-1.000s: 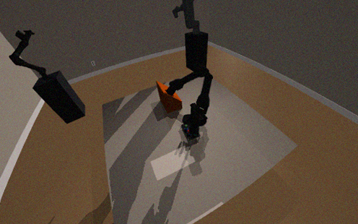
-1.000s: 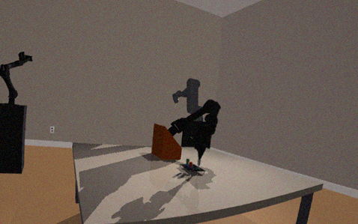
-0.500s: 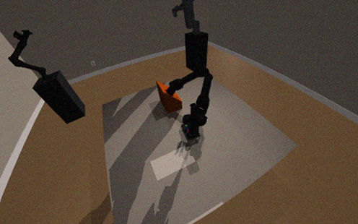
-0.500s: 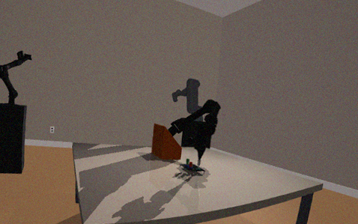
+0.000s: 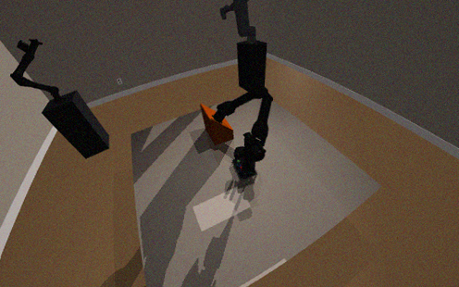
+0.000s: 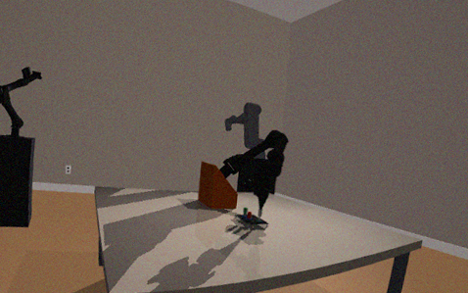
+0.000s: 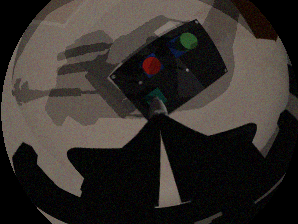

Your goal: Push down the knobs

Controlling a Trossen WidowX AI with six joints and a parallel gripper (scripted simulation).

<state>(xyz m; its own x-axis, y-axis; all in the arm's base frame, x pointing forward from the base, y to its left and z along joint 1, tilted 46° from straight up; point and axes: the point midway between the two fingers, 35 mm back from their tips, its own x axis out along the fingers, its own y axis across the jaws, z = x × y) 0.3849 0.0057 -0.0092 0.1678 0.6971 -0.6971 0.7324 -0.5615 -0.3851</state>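
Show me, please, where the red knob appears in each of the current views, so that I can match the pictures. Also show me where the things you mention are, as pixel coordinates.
Top: not distinguishable with certainty; the small dark board area lies just below centre.
Exterior: the red knob (image 6: 250,215) (image 7: 151,65), right of the green one, below centre.
Wrist: upper middle, left of the green knob.
Shared landmark: the dark circuit board (image 5: 247,175) (image 6: 260,222) (image 7: 209,61).

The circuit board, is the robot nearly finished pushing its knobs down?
Maybe partly. The red knob sits low, so it may be down. The shut gripper is at the teal part, perhaps pressing there. The green knob stands taller, so probably needs pushing. Opening and moving away are left.
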